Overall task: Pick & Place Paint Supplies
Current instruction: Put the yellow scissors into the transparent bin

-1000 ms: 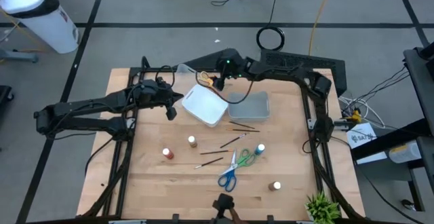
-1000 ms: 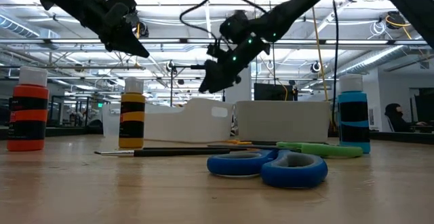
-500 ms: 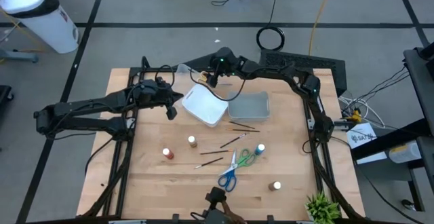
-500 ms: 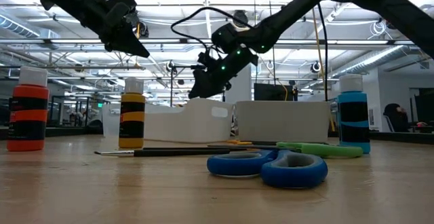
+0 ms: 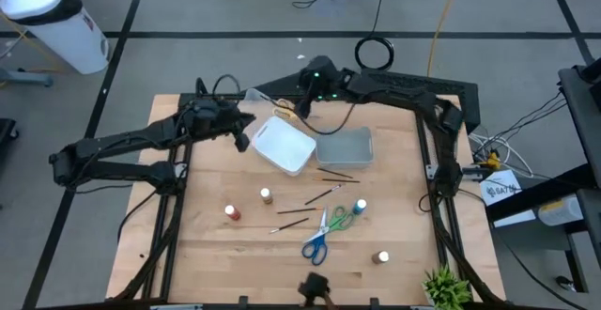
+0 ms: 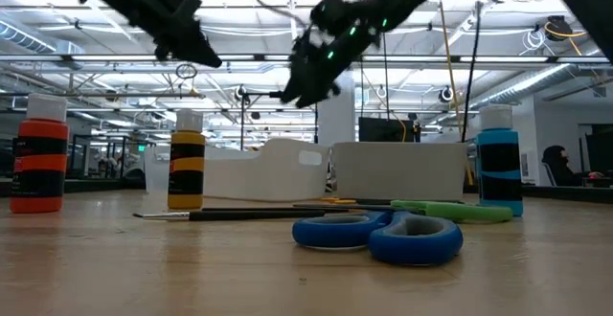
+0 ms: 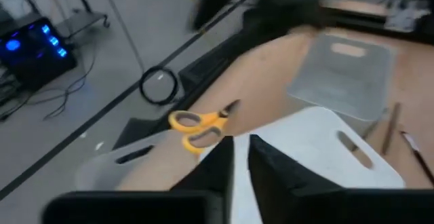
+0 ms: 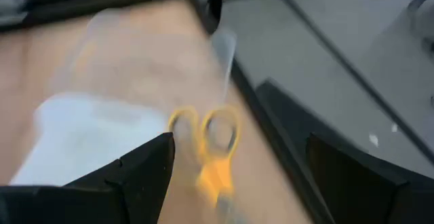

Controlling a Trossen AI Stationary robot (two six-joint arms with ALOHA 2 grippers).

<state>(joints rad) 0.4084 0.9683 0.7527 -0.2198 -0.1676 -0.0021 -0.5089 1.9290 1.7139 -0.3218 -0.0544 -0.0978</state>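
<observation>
High view shows the left gripper [image 5: 244, 137] lifted over the far-left part of the table [image 5: 207, 254], just beside the far-left edge of the white bin [image 5: 284, 146]. Half a second ago it sat a little nearer and lower; it has swung toward the far edge. Its wrist view shows the two fingers [image 7: 218, 163] close together with only a thin gap and nothing between them, so it reads as clenched and empty.

Next along, the yellow scissors [image 5: 284, 108] lie on the wood at the far edge, just beyond the white bin. The right gripper [image 5: 308, 100] hangs above them; it has risen since the earlier frames. In the right wrist view its fingers [image 8: 146, 170] stand wide apart, released, with the yellow handles [image 8: 203, 132] on the table between them.

Judging from this, the scissors are out of any bin and a fresh grasp looks likely. Nearer the front, the paint bottles [image 5: 266, 195], brushes [image 5: 322, 195] and the blue scissors [image 5: 315, 244] wait untouched.
</observation>
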